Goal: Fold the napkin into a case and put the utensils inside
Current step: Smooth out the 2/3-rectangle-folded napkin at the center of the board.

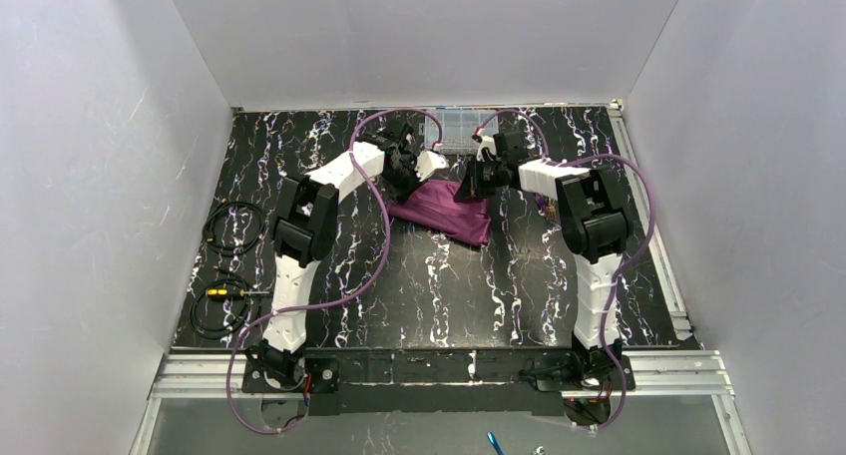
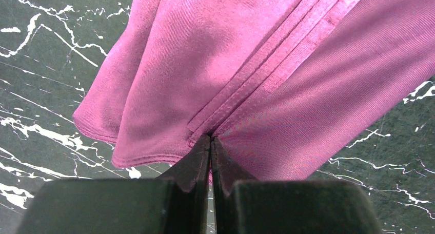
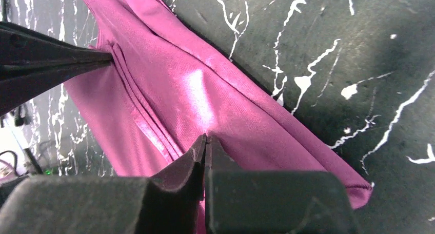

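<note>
My left pincer (image 2: 211, 144) and right pincer (image 3: 206, 141) each pinch shut on the napkin (image 2: 246, 64), a limp, sheeny, likely slippery cloth best gripped at its stitched hems.

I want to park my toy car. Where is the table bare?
Bare table between the two arms, nearer than the napkin. Crowded farther back, where the left hand and right hand pinch it. Cables line the left edge.

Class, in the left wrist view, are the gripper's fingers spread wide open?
No, the left gripper is pinched shut on the hemmed edge of the napkin.
</note>
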